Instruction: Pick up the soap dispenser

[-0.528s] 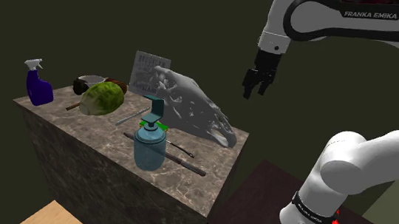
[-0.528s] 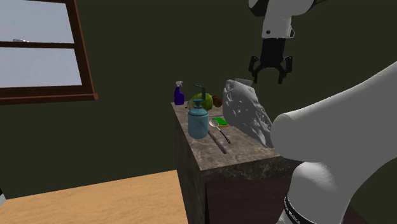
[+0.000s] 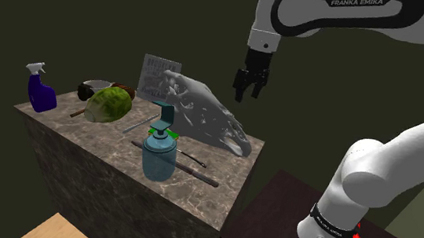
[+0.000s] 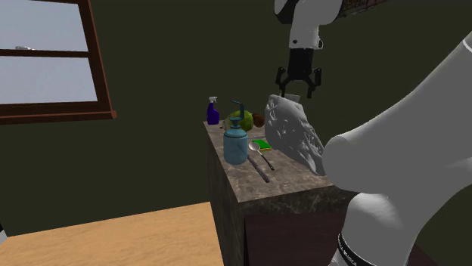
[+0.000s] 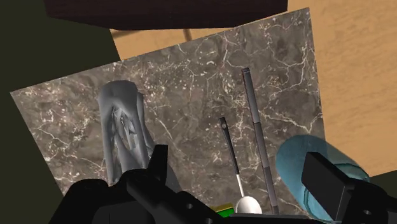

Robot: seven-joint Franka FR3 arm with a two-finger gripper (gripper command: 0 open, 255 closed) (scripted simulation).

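Observation:
The soap dispenser (image 3: 158,154) is a pale blue bottle with a teal pump, upright near the front edge of the marble counter (image 3: 73,153). It also stands at the counter's near corner in the second exterior view (image 4: 235,143). My black gripper (image 3: 248,87) hangs in the air above the far side of the counter, over the crumpled grey object (image 3: 203,112) and well clear of the dispenser. Its fingers stand apart with nothing between them (image 4: 297,88). In the wrist view the gripper (image 5: 242,186) looks down on the counter, and the blue bottle (image 5: 299,168) lies beside one finger (image 5: 326,184).
A purple spray bottle (image 3: 41,91), a green leafy lump (image 3: 108,103), a bowl (image 3: 95,87) and a pale box (image 3: 161,77) stand toward the counter's back. A spoon (image 5: 230,149), a dark rod (image 5: 257,130) and a green sponge (image 4: 262,143) lie by the dispenser. The dark stand (image 3: 296,216) is beside the counter.
The gripper has moved toward the shoulder view's left, from beyond the counter's edge to above the grey object. It is still open. Nothing on the counter has moved.

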